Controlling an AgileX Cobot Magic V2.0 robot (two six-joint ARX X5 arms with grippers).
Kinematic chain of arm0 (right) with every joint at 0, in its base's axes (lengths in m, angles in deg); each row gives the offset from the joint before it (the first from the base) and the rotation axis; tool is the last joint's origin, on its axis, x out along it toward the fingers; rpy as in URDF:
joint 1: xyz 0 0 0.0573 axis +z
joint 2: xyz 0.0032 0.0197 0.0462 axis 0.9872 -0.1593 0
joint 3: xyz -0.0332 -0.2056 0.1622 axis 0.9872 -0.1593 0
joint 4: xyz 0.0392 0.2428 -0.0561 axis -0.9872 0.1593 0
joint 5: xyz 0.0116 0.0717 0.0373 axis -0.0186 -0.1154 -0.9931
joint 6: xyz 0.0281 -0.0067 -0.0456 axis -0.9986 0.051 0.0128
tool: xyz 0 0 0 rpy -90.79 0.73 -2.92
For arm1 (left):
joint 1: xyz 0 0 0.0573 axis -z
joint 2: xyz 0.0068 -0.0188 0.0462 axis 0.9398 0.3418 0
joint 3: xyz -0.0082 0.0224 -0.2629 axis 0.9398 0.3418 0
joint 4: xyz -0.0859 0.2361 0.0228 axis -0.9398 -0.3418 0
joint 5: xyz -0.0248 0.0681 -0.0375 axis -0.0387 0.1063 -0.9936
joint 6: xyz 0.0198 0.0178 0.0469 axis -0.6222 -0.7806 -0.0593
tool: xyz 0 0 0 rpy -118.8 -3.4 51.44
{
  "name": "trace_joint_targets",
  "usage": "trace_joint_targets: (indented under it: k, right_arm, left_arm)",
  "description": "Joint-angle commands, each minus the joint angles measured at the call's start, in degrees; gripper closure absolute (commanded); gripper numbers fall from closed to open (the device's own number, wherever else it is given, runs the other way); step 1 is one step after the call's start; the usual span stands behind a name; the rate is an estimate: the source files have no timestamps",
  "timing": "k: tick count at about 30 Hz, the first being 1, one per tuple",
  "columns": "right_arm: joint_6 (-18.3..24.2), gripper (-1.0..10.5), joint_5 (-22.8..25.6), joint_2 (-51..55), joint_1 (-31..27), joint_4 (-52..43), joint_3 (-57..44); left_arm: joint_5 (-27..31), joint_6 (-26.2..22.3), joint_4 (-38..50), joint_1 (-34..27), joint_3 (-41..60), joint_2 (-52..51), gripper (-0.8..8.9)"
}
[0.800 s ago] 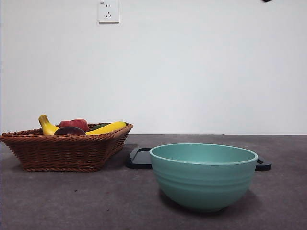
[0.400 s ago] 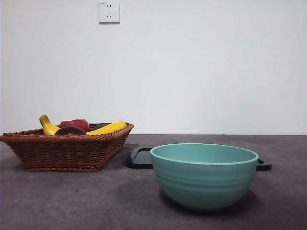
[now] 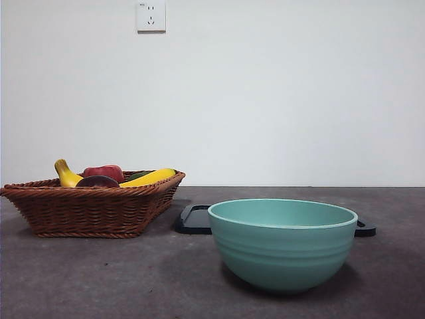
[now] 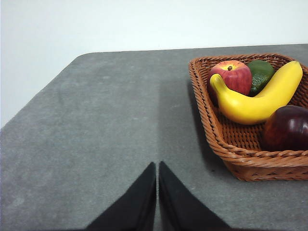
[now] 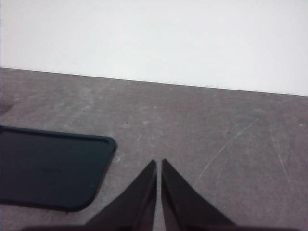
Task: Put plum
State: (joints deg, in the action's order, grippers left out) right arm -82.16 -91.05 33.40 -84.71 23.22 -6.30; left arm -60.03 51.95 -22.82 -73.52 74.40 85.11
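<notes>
Plum [image 4: 287, 128] in basket [image 4: 219, 137] corner beside banana [image 4: 260, 98]. Left gripper [image 4: 157, 168] pressed together, right gripper [image 5: 159, 166] likewise; left should spread jaws, descend over plum, avoid rim.

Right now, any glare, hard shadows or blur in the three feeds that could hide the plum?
Front view: even, soft light, faint shadow under the bowl; the plum barely shows above the basket rim. Left wrist view: sharp, small highlights on the plum and banana, a soft shadow band running from the left end effector. Right wrist view: slightly soft, no plum, only a black tray.
</notes>
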Motion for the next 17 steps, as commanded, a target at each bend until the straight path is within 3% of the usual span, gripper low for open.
trace_joint_targets:
  k: [1, 17]
  right_arm:
    - [-1.38, 9.4, 0.42, 1.7, -0.13, -0.81, -1.7]
    - [-3.04, 9.4, 1.6, 4.31, -0.13, 6.71, -4.42]
  left_arm:
    - [0.0, 0.17, -0.42, -0.07, 1.2, -0.13, 8.07]
    - [0.0, 0.15, -0.42, -0.07, 1.2, -0.11, 8.07]
